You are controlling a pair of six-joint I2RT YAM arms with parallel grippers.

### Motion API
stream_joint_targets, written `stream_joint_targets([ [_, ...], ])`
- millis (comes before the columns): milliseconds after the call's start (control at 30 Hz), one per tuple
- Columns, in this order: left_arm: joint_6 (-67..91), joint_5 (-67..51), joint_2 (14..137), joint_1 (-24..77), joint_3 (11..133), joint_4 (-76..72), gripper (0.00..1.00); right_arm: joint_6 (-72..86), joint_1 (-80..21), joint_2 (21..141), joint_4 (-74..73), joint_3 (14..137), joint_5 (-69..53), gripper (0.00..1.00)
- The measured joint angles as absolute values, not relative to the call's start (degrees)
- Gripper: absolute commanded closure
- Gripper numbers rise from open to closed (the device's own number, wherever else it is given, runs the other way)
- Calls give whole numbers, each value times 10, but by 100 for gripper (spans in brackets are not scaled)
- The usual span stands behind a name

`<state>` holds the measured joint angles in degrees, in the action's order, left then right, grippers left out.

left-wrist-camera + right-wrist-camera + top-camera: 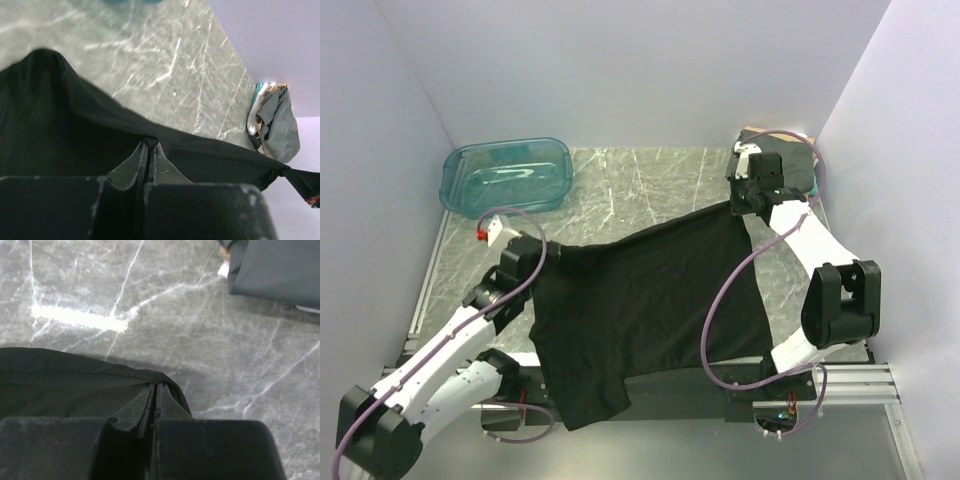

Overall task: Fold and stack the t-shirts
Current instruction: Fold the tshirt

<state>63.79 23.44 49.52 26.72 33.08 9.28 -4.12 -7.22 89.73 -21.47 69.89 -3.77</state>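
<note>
The black t-shirt (pixel 650 310) is stretched by one edge between the two grippers. That taut edge, its longest line, runs diagonally from the left gripper (pixel 552 254) at mid-left to the right gripper (pixel 741 206) farther back on the right. From this edge the cloth spreads toward the near side over the middle of the table (pixel 650 190). Its near-left corner droops past the table's near edge, beside the metal rail (pixel 860 385). Which end is the collar cannot be told. In each wrist view the fingers are pressed together with a fold of the black cloth pinched between them, the hem pulled into a ridge at the tips. Bare grey marble with white veins lies open on the far side of the held edge, and a narrower strip shows to the right of the shirt. A teal bin (pixel 505 175) sits in the far left corner, well apart from the shirt. A pile of other t-shirts (pixel 275 267), dark grey-green on top with white and tan showing at its edge, lies in the far right corner just beyond the right gripper. Pale lilac walls (pixel 620 70) close the table on the left, far and right sides.
</note>
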Motion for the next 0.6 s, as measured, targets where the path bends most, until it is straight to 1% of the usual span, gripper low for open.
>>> stream_joint_targets([
  [433,779,251,389,355,271,248,99,-46,-72,865,-224,648,-17,100],
  [600,817,249,376,374,267,304,99,-48,-72,835,-222,616,-4,100],
])
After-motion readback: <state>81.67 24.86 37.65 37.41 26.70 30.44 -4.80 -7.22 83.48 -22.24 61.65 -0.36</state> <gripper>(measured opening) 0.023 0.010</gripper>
